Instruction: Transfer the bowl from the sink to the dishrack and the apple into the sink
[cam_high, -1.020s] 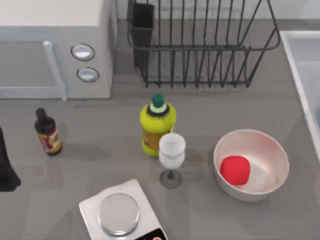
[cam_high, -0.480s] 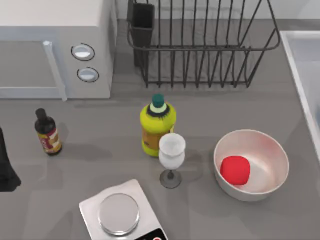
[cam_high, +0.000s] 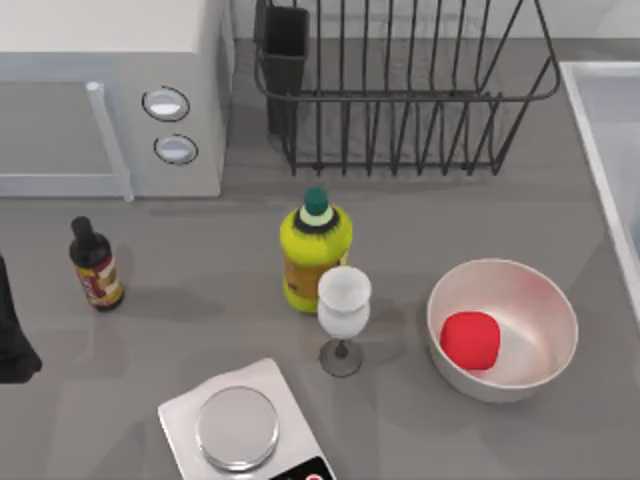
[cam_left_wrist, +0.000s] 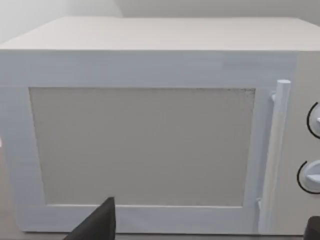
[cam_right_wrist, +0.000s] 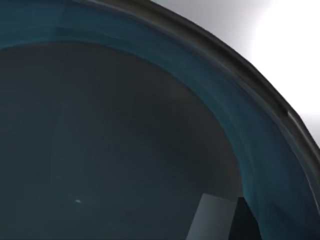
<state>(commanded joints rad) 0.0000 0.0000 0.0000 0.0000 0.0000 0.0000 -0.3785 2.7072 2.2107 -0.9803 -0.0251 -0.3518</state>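
Looking down from the top view, I see the grey desk (cam_high: 180, 310) with the large black wire dishrack (cam_high: 400, 90) standing at the far side, its upright bars in a row and its black rectangular utensil cup (cam_high: 286, 50) at the rack's left corner. The white rectangular sink (cam_high: 608, 130) sits at the desk's right edge, partly in view. The small bright red apple (cam_high: 470, 340) lies inside a pale white bowl with a pinkish inside (cam_high: 540, 300), right of centre and near the sink; the apple is rounded, so I can give it no long axis. A yellow-green bottle with a dark green cap (cam_high: 315, 255) stands upright at centre, a clear wine glass (cam_high: 343, 310) just beside it. A white kitchen scale with a round metal plate (cam_high: 240, 425) lies at the near edge, a small dark sauce bottle (cam_high: 95, 265) stands to the left, and a white microwave oven (cam_high: 110, 95) fills the far left. My left arm (cam_high: 12, 335) rests at the left edge.

My left wrist view faces the microwave door; the dark tips of my left fingers (cam_left_wrist: 97, 225) stand well apart, holding nothing.

My right wrist view looks closely into the round teal-blue bowl (cam_right_wrist: 150, 90), its hollow facing the camera. I cannot tell how my right fingers stand.
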